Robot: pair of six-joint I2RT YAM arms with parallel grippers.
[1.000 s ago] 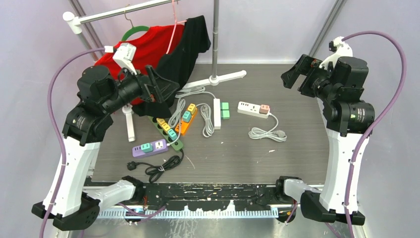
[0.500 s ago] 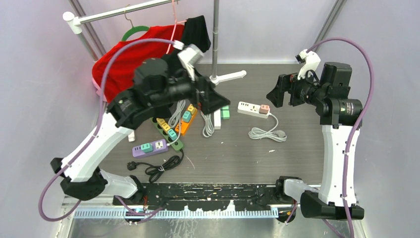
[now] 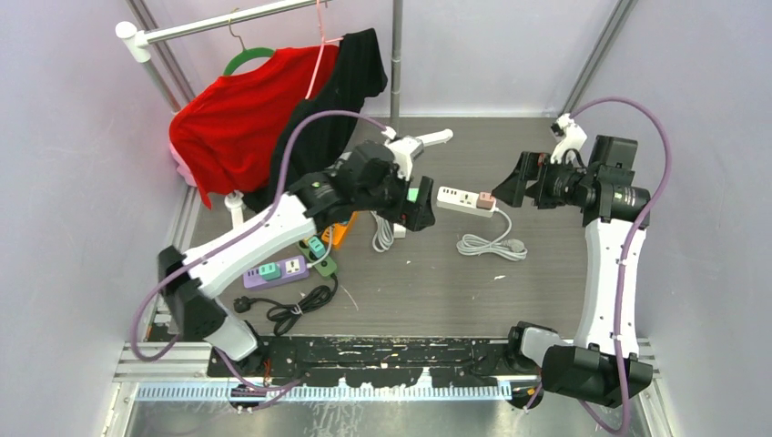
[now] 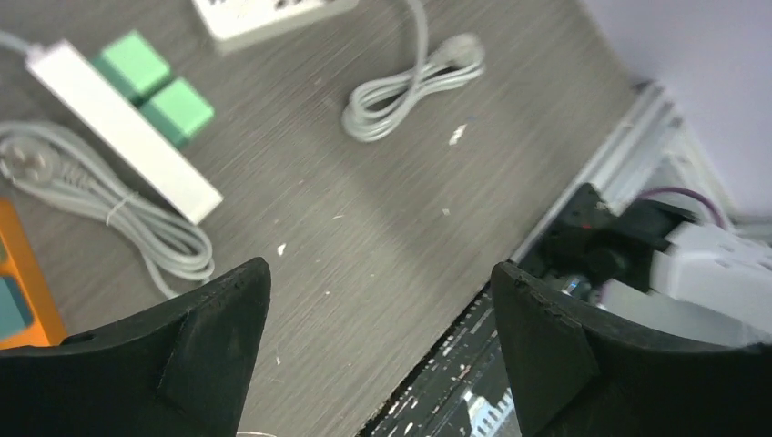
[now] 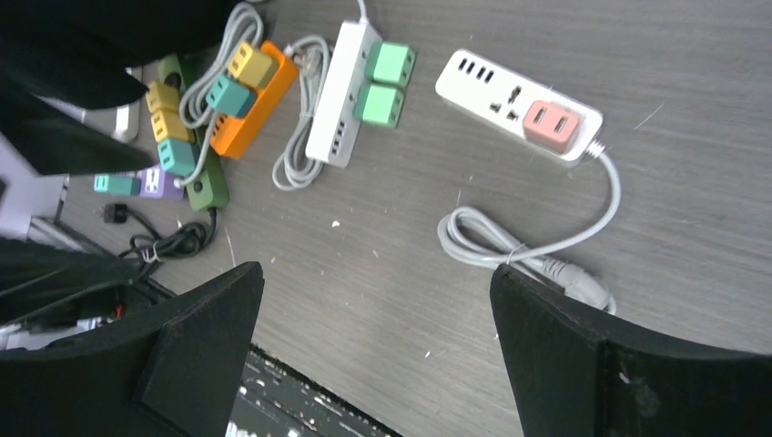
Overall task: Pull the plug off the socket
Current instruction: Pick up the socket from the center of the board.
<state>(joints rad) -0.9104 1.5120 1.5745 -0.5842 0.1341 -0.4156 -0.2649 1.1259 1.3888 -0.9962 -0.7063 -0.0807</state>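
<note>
A white power strip lies right of centre on the table with a pink plug seated in its right end. The right wrist view shows the same strip and pink plug ahead of my right gripper, which is open and empty. From above, that right gripper hovers just right of the plug. My left gripper hangs by the strip's left end. It is open over bare table, and the strip's edge shows there.
The strip's grey cord coil lies in front of it. A long white strip with two green plugs lies left of it. Orange, dark green and purple strips lie further left. A clothes rack stands behind.
My left arm has swung from the back left across to the middle, ending beside the white strip. My right arm has lowered and moved left toward the pink plug.
</note>
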